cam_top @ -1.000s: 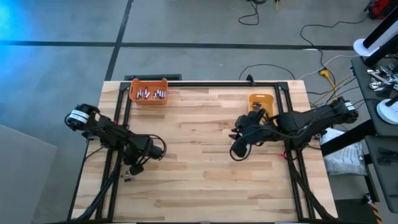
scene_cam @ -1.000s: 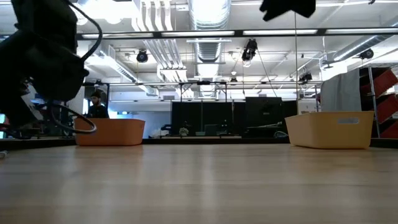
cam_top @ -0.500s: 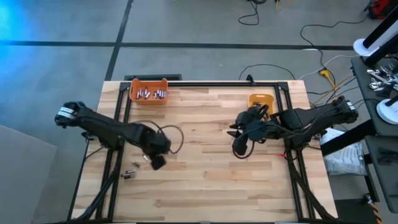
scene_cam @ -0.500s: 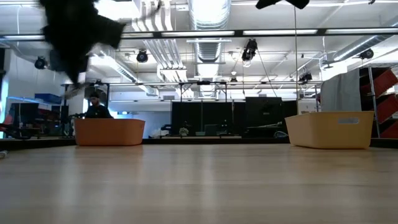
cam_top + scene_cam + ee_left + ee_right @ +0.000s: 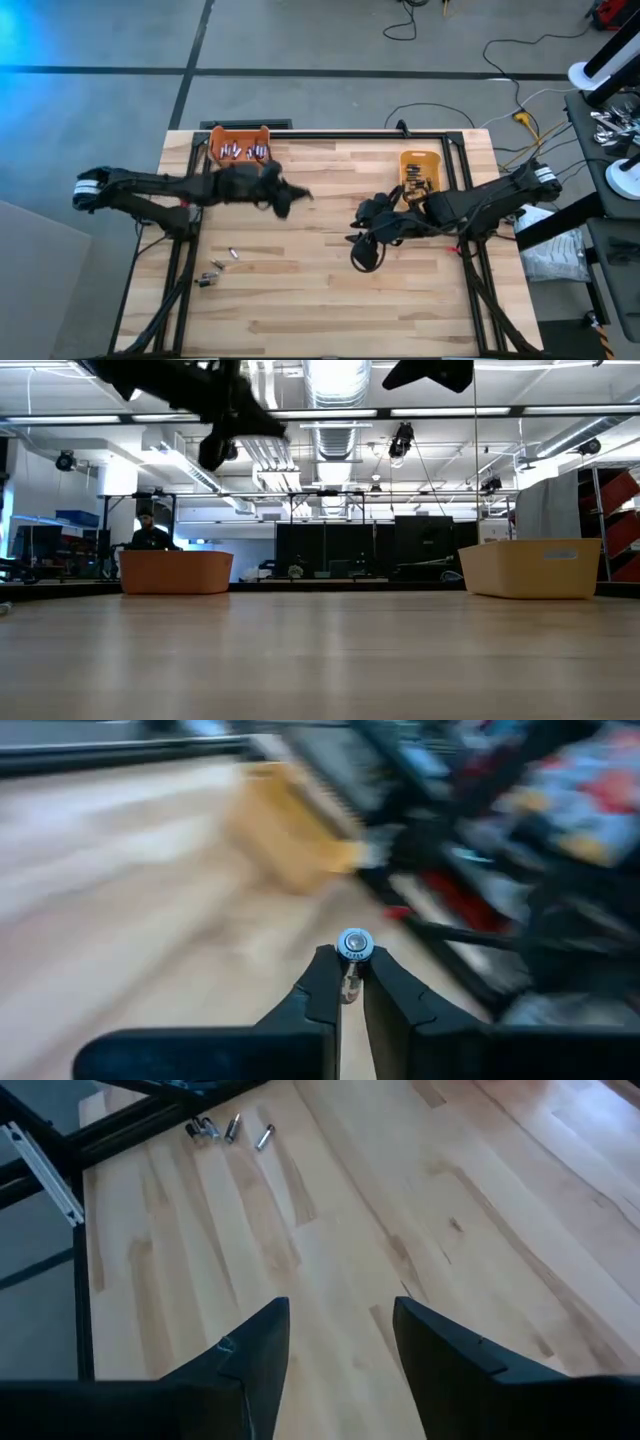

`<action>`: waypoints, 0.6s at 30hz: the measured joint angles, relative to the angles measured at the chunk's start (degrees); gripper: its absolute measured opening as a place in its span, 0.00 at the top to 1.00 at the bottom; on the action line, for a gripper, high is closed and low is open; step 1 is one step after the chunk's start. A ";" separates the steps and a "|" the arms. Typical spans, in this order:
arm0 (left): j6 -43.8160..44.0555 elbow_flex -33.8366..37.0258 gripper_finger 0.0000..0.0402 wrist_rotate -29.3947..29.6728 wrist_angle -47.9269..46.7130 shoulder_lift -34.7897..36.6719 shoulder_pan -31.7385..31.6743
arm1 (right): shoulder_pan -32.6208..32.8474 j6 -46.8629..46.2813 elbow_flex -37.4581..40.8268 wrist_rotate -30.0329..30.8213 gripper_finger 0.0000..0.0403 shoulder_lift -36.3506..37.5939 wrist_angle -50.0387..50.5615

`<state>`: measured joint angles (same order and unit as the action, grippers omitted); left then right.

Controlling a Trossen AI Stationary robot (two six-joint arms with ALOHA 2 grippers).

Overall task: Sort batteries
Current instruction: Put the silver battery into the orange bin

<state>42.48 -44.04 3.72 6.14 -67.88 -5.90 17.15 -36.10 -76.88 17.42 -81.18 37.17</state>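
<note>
- A pale, plank-topped wooden table (image 5: 330, 290) framed by black rails stands on a grey concrete floor; the low view looks across it into a hall with ceiling ducts and strip lights.
- Seen from above, an orange plastic bin (image 5: 239, 148) sits at the table's 11 o'clock corner with several small silvery batteries (image 5: 244, 151) inside it.
- A yellow plastic bin (image 5: 421, 170) stands toward 2 o'clock near the far right rail, holding a few dark batteries (image 5: 418, 180).
- Loose silvery-grey cylinder batteries (image 5: 221, 264) lie on the bare wood at about 8 o'clock, close to the left rail; the right wrist view shows them as a small cluster (image 5: 228, 1128) beside the black frame.
- The left gripper (image 5: 300, 195) reaches from the left edge to a spot just right of the orange bin, raised above the table; its fingers (image 5: 325, 990) are pinched on one silver-capped battery (image 5: 354, 944), held end-on.
- The right gripper (image 5: 356, 240) hangs over the table's middle, right of centre, jaws apart and holding nothing (image 5: 335, 1342).
- Between the two grippers, and across the whole near half, the wood lies open.
- A person (image 5: 150, 532) shows behind the orange bin in the low view.
- Cables trail on the floor beyond the far edge.
</note>
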 joint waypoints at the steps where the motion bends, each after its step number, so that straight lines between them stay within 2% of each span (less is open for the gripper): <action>1: -0.11 0.03 0.98 -0.80 -2.78 0.57 -2.77 | -0.01 0.01 -0.01 0.01 0.56 -0.01 0.08; 3: -0.62 -0.44 0.98 -2.53 -10.12 1.33 -8.42 | -0.03 0.02 0.00 0.12 0.55 0.12 0.17; 8: -5.14 -2.97 0.98 -2.63 -28.29 0.11 -22.94 | -1.58 -0.14 -0.50 0.55 0.56 2.01 1.84; 14: -11.01 -6.28 0.98 -5.17 -31.82 -6.62 -41.27 | -8.84 1.57 -0.50 0.58 0.56 5.01 4.07; 18: -14.20 -8.66 0.98 -6.87 -37.50 -13.15 -48.88 | -14.90 5.10 -0.50 0.59 0.54 6.65 6.23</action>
<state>28.28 -52.69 -3.15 -31.36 -81.03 -54.78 2.24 -30.99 -77.38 18.02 -74.53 43.39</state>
